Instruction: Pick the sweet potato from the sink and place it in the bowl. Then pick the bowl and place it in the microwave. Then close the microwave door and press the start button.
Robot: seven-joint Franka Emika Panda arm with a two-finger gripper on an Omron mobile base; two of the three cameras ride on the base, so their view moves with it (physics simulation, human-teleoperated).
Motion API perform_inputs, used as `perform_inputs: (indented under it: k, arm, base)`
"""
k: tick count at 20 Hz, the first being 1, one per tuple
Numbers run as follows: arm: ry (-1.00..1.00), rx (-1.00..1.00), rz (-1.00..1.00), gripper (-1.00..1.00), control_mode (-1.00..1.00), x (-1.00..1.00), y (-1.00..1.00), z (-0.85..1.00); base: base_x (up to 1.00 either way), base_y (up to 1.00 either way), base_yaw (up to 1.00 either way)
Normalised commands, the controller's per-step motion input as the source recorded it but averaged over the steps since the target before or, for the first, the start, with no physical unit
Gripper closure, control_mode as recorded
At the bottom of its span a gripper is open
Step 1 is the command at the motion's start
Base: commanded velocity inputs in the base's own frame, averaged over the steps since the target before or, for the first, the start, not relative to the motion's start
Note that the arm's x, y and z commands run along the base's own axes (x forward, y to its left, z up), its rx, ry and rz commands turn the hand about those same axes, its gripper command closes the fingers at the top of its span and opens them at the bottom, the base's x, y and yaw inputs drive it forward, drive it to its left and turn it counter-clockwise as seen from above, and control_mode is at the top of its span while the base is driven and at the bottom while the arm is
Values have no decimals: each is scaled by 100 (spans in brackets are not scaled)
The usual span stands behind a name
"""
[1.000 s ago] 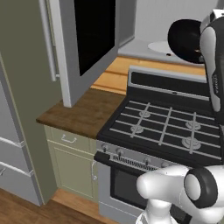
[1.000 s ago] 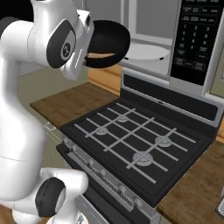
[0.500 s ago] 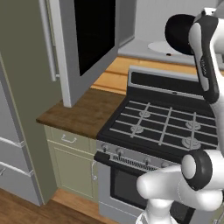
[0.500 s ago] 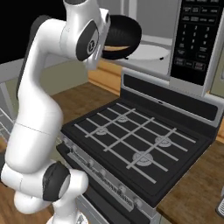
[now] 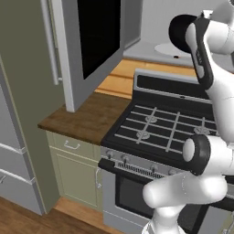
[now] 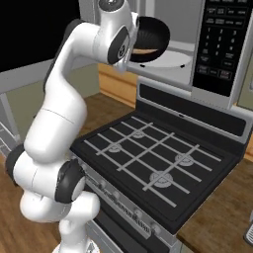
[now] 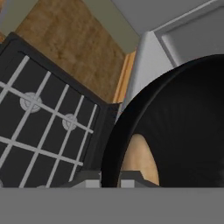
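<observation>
you have one bowl point(image 7: 175, 127), one sweet potato point(image 7: 141, 159) and one microwave point(image 6: 207, 44). the tool point(image 7: 110, 178) pinches the bowl's rim, holding it up at the microwave's mouth above the stove point(image 6: 148, 163); the sweet potato lies inside, just beside the tool. both base views show the open microwave door point(image 5: 93, 45).

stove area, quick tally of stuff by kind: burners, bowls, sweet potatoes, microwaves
Burners on the stove: 4
Bowl, held by the gripper at the microwave opening: 1
Sweet potato inside the bowl: 1
Microwave, with its microwave door open: 1
Total: 7
</observation>
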Motion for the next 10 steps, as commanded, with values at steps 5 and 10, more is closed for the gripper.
perform_inputs:
  k: [5,10]
  arm:
    - [0,0,0,100,-100,69,-26,-23]
    - [0,0,0,100,-100,59,-17,-36]
  base:
    - [0,0,0]
    - [0,0,0]
